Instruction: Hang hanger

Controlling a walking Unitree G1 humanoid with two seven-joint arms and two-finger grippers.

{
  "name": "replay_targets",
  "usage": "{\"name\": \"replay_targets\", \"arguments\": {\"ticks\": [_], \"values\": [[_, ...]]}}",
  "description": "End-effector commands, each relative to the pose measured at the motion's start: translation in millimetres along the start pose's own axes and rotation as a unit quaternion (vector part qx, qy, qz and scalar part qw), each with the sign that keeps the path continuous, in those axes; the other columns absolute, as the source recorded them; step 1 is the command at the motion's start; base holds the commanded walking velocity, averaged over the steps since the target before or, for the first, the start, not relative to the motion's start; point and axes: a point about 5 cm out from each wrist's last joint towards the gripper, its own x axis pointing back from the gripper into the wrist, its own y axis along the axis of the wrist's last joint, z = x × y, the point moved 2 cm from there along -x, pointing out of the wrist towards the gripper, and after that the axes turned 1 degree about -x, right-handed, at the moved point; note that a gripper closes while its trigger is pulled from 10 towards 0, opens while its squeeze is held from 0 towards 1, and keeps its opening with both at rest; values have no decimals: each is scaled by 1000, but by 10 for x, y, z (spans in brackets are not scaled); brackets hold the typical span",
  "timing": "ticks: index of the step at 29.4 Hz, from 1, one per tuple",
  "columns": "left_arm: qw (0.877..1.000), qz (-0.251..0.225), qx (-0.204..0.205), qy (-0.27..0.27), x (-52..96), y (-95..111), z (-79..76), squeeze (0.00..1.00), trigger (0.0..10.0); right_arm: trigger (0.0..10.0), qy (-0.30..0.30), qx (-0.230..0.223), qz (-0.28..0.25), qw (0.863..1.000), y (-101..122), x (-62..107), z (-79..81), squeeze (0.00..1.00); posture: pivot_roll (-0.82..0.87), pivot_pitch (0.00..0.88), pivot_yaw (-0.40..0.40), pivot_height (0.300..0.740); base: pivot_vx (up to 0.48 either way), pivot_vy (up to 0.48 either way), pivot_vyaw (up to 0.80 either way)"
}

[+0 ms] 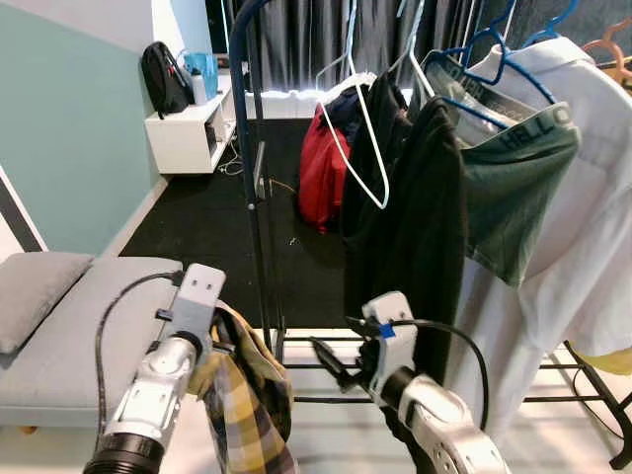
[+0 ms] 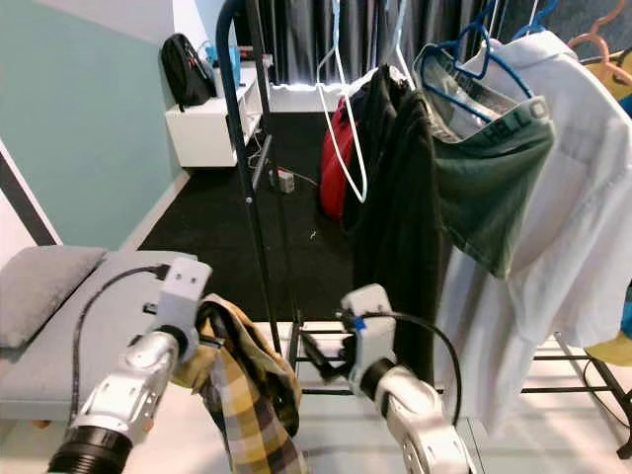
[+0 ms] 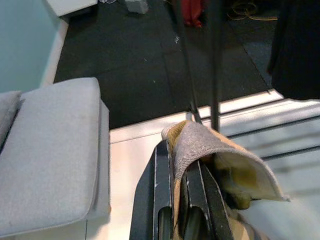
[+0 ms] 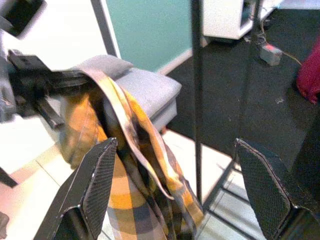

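A: What does the left hand (image 1: 219,341) carry?
B: A yellow plaid garment (image 1: 247,405), bunched and draped down from the hand, low in front of the grey couch (image 1: 69,341).
A: And the right hand (image 1: 336,363)?
B: It sits lower centre with its black fingers spread and nothing between them, pointing toward the plaid cloth, near the foot of the clothes rack (image 1: 252,178).
A: What hangs on the rack?
B: A white empty hanger (image 1: 357,128), dark clothes (image 1: 410,217), a green garment on a blue hanger (image 1: 499,64) and a white shirt (image 1: 583,227).
A: Further back?
B: A red bag (image 1: 323,173) on the dark carpet, and a black backpack (image 1: 165,77) on a white shelf unit (image 1: 188,133).
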Motion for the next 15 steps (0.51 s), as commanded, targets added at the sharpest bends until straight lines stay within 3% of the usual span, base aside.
{"name": "replay_targets", "arguments": {"ticks": [1, 3, 7, 8, 10, 11, 15], "values": [[1000, -18, -4, 13, -10, 86, 84, 0, 10000, 10000, 19, -2, -3, 1000, 54, -11, 59, 0, 3, 107, 15, 740, 0, 0, 0], [1000, -20, -3, 20, -6, 92, 123, 0, 10000, 10000, 62, 14, -5, 998, 284, -68, 177, 0, 1, 107, 12, 740, 0, 0, 0], [1000, -20, 0, 21, -4, 89, 118, 0, 10000, 10000, 94, 30, -9, 995, 468, -95, 278, 0, -1, 107, 9, 740, 0, 0, 0], [1000, -21, 2, 24, -3, 87, 109, 0, 10000, 10000, 119, 15, -63, 991, 768, -129, 377, 463, -3, 106, 8, 740, 0, 0, 0], [999, -21, 3, 24, -2, 87, 107, 0, 10000, 10000, 127, 7, -82, 989, 866, -135, 406, 463, -3, 106, 8, 740, 0, 0, 0], [999, -22, 5, 26, -3, 88, 107, 0, 10000, 10000, 135, 3, -105, 985, 989, -134, 440, 1000, -4, 106, 7, 740, 0, 0, 0], [999, -23, 9, 35, -8, 94, 130, 0, 10000, 10000, 168, 26, -178, 969, 1377, -113, 569, 1000, -4, 103, 8, 740, 0, 0, 0]]}}
